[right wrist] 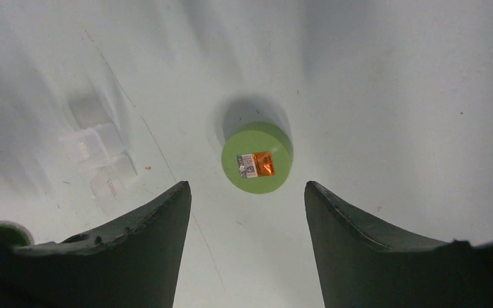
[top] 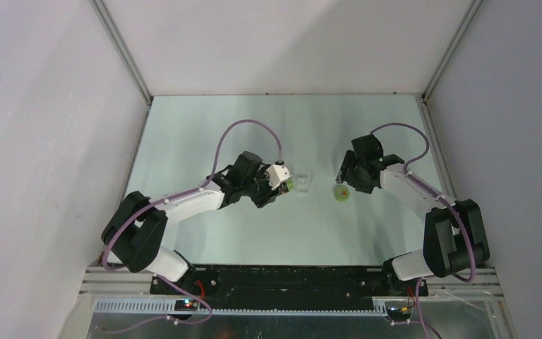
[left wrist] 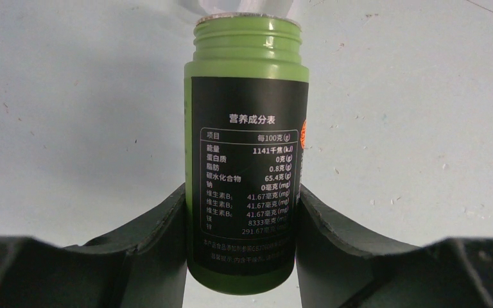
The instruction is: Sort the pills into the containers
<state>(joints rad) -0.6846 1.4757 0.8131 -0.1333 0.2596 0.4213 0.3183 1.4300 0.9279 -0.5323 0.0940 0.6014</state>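
Left hand [left wrist: 242,192] clamped on uncapped green bottle [left wrist: 247,96]. Right hand [right wrist: 247,189] spread apart, empty, above green cap [right wrist: 257,157] lying mid-surface [right wrist: 391,96]. Clear container [right wrist: 99,160] sits between both hands.

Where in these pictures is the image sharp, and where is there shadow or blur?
Left wrist view: label text on the green bottle is sharp. Right wrist view: the green cap throws a soft shadow; the clear container looks faint and hazy. Top view: light is even, details small.
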